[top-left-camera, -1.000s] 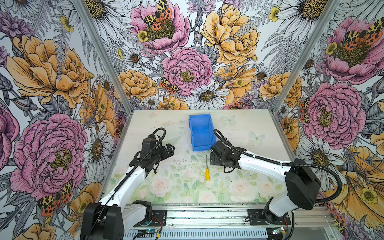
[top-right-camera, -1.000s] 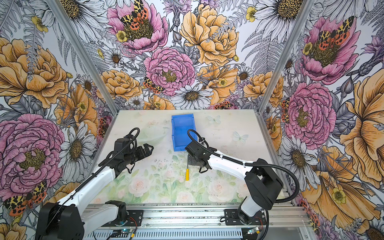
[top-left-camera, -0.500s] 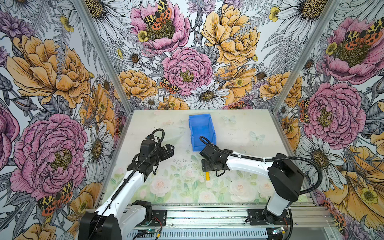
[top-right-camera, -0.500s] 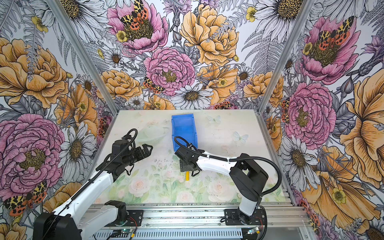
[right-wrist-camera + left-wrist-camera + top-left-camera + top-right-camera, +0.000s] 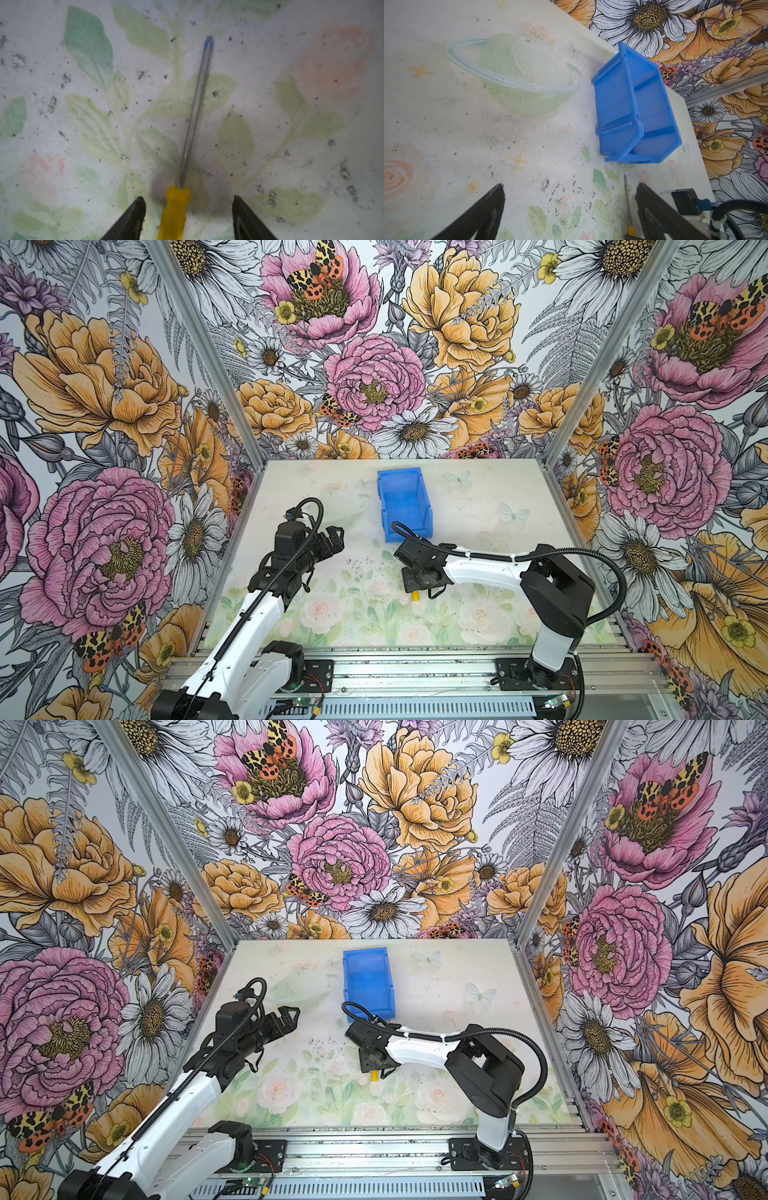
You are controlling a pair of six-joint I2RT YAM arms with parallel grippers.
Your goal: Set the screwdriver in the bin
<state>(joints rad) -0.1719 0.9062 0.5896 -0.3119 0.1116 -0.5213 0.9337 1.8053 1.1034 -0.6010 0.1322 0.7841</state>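
Screwdriver [image 5: 182, 158]: flat on my table [image 5: 478, 506], yellow handle between my right gripper [image 5: 188, 209] fingers, parted, neither touching. Bin [image 5: 405, 506]: beyond. Left gripper [image 5: 569, 207]: spread wide, empty.

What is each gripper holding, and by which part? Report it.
Nothing is held. The right gripper straddles the screwdriver handle, jaws open with gaps on both sides. The left gripper is open and empty.
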